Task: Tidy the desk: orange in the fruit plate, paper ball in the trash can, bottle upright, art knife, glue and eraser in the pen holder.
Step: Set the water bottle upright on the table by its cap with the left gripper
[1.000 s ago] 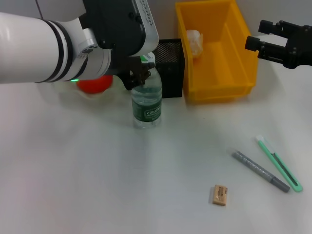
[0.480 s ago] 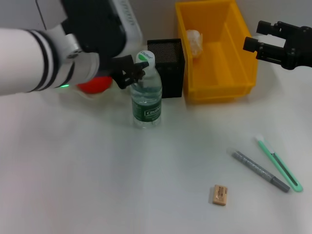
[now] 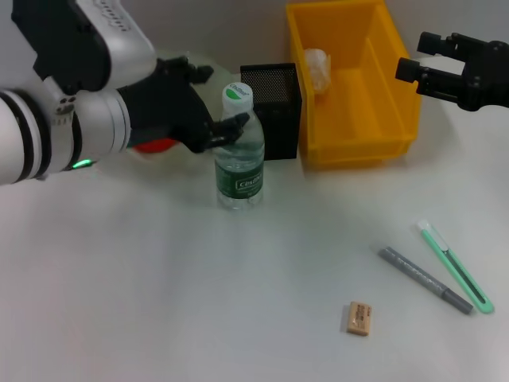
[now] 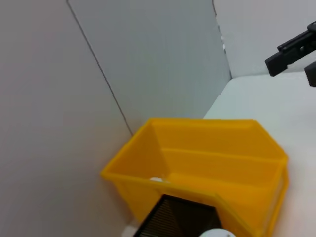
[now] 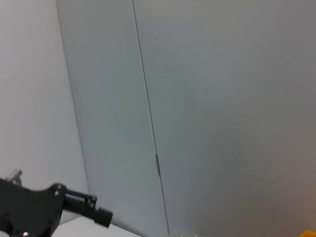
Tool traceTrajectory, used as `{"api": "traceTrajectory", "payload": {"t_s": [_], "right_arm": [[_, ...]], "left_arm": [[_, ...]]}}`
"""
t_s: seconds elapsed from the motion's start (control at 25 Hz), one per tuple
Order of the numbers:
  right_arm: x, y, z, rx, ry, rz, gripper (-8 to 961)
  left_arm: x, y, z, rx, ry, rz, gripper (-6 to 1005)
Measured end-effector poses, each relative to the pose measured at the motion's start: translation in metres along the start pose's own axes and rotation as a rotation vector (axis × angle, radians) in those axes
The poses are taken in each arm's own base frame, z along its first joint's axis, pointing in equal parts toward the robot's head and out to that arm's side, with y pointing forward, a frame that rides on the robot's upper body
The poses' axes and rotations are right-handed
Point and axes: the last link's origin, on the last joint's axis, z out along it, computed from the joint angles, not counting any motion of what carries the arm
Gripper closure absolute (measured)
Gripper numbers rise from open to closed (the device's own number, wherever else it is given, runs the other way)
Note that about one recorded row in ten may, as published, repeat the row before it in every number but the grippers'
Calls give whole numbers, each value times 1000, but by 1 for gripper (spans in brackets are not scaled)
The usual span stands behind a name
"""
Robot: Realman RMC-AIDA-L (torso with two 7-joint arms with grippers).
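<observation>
The bottle (image 3: pixel 238 151) stands upright left of centre on the white table (image 3: pixel 159 302), its green-and-white cap up. The left claw (image 3: pixel 213 111) sits at the bottle's neck in the upper left of the frame, fingers spread apart and holding nothing, one fingertip (image 3: pixel 235 123) just beside the bottle. Behind that arm, a sliver of the orange (image 3: pixel 151 146) shows. The black mesh pen holder (image 3: pixel 274 119) stands directly behind the bottle, touching the yellow trash can (image 3: pixel 354 87) at top centre, where the paper ball (image 3: pixel 316 68) lies inside. At upper right the right claw (image 3: pixel 413 57) hangs above the table, its fingers parted and empty. In the lower right lie the eraser (image 3: pixel 359 318), a grey pen-like stick (image 3: pixel 425 279) and the green art knife (image 3: pixel 455 265), all well apart from the pen holder.
</observation>
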Motion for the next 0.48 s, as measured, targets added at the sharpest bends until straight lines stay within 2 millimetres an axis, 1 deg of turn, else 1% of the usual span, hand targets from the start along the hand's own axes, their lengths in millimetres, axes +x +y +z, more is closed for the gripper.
{"api": "traceTrajectory", "payload": {"t_s": [0.04, 0.12, 0.24, 0.28, 0.32, 0.48], "right_arm": [[0, 0, 0, 0, 0, -1, 247], [-1, -1, 1, 0, 0, -3, 247], [-3, -1, 2, -4, 1, -8, 247], [-3, -1, 2, -6, 3, -9, 247], [-3, -1, 2, -8, 5, -10, 247], [-3, -1, 3, -8, 8, -11, 248]], "left_arm": [[-6, -2, 2, -19, 9, -34, 339], [-11, -4, 6, -43, 10, -62, 259], [-10, -6, 11, -59, 4, -69, 252], [-9, -7, 19, -89, -15, -74, 250], [-9, -7, 19, -89, -15, -74, 247], [-14, -8, 41, -143, -62, -112, 246]]}}
